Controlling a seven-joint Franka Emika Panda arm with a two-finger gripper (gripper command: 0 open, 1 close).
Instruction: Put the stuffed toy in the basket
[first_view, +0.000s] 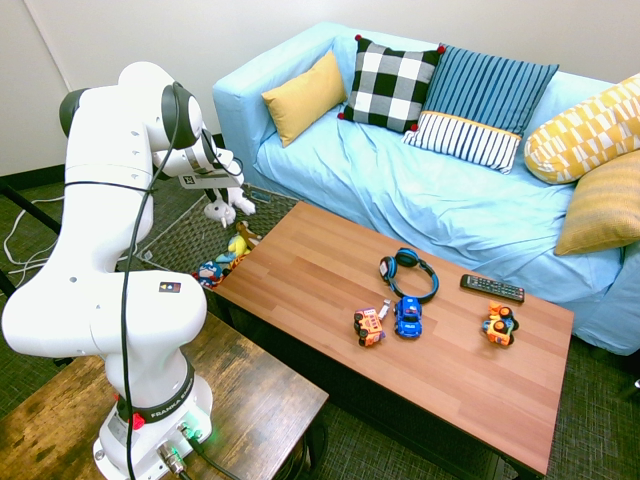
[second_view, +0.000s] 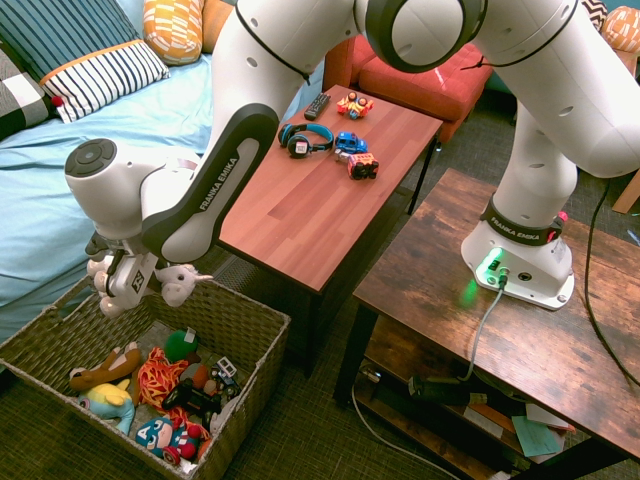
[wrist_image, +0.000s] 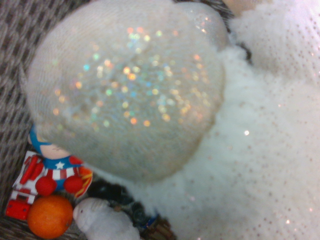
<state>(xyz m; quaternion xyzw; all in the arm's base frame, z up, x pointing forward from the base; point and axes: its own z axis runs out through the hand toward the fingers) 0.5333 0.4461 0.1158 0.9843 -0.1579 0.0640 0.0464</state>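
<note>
Near to far, second exterior view: basket (second_view: 262, 362) with plush hero doll (second_view: 168, 438) inside; above it, stuffed toy (second_view: 180, 284) gripped in closed gripper (second_view: 122, 285). Risk: floppy limbs could snag the rim on lowering, or an off-centre release drops it outside.

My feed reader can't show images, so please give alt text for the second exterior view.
The gripper holds a white stuffed toy above a woven basket already holding several toys, beside a light-blue sofa.

Robot arm (second_view: 215, 185) bent over, wrist low, gripper (second_view: 125, 283) pointing dn, fingers closed
</note>
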